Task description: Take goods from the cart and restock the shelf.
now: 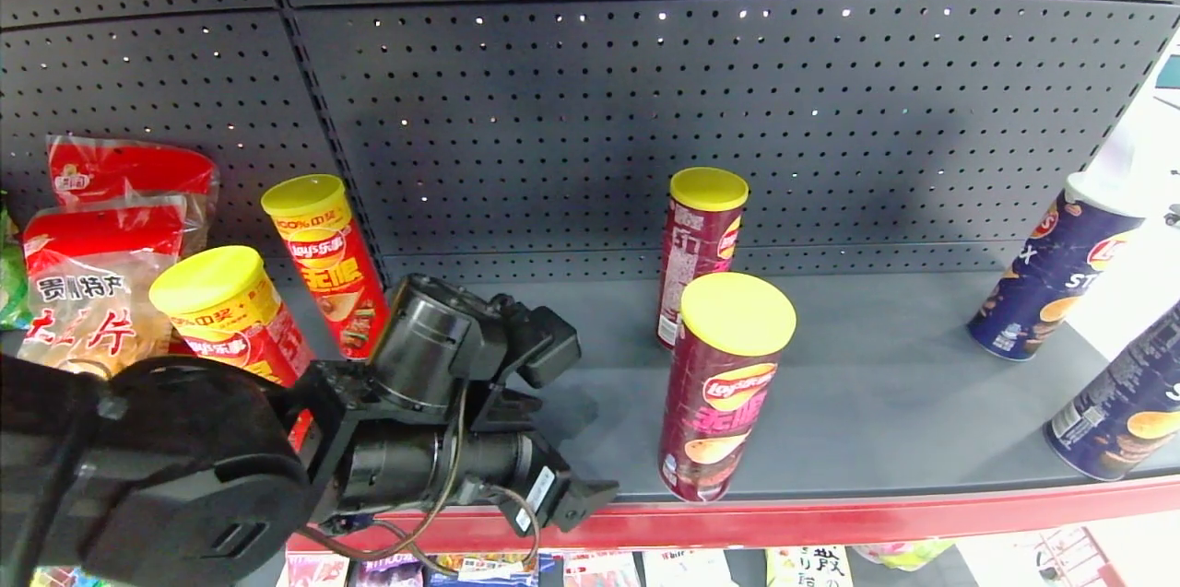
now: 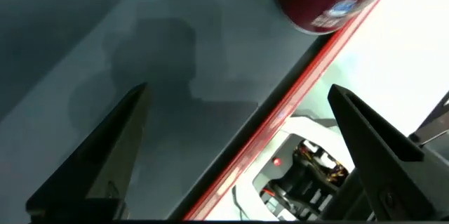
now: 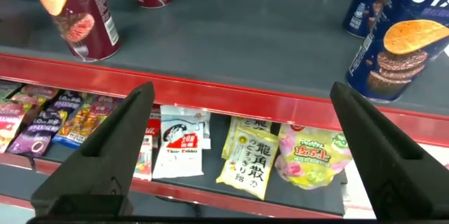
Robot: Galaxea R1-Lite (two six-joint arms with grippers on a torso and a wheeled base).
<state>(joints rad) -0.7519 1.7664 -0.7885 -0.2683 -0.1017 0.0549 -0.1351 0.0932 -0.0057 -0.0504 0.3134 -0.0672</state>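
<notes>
shelf [image 1: 876,384] is a grey board with a red front lip and a perforated back panel, and it carries the goods in loose groups. two maroon chip cans stand upright near the middle, the front maroon can [image 1: 724,384] close to the lip and the rear maroon can [image 1: 701,251] just behind it. two red cans [image 1: 327,264] with yellow lids stand to the left beside red snack bags [image 1: 92,292], and two blue cans [image 1: 1051,269] stand at the far right. the left gripper [image 2: 238,89] sits low over the front of the shelf, between the red cans and the front maroon can, its fingers spread wide with nothing between them (the maroon can's base shows just past them). the right gripper [image 3: 241,87] is also spread and empty, in front of the red lip, facing the snack packets [image 3: 249,157] on the tier below.
</notes>
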